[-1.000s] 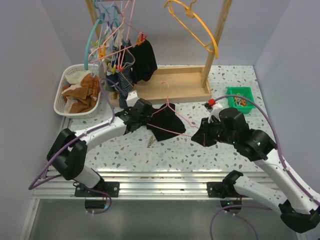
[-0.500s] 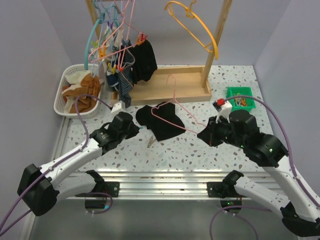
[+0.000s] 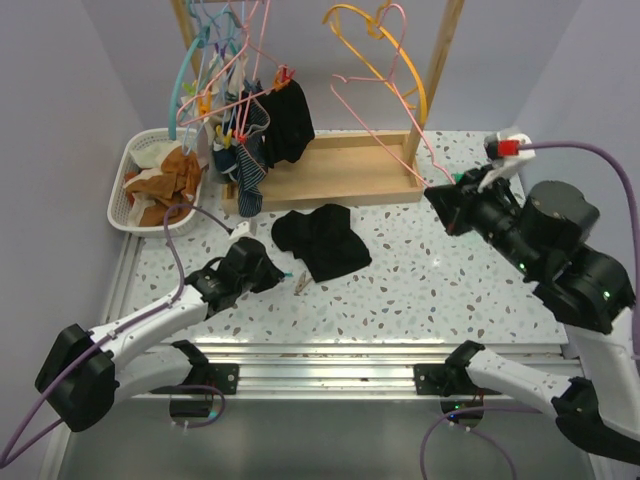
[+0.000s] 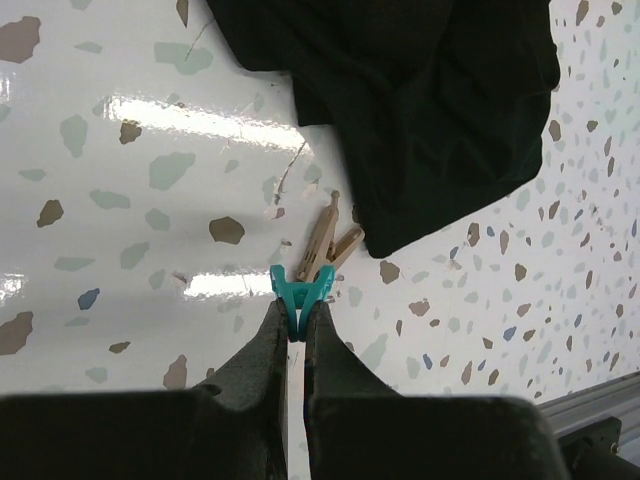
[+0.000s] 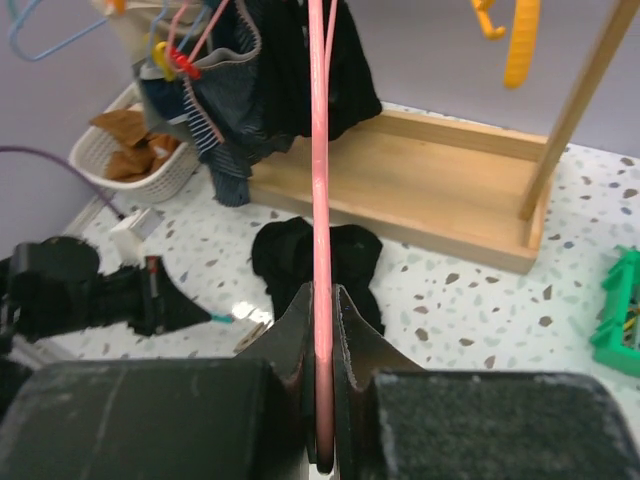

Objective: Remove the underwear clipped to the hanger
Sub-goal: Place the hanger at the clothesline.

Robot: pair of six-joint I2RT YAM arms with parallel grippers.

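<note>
Underwear (image 3: 322, 240) is lying flat. Left gripper (image 4: 295, 318) is pinching a teal clip (image 4: 300, 288) tight; right gripper (image 5: 320, 300) is squeezing a pink hanger (image 5: 319, 150).

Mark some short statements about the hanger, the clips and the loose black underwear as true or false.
1. The right gripper is shut on the pink hanger. True.
2. The black underwear on the table is clipped to that hanger. False: it lies loose, and the hanger is held up bare.
3. The left gripper pinches a teal clip. True.
4. The wooden clothespin is held in the right gripper. False: it lies on the table beside the underwear.
</note>
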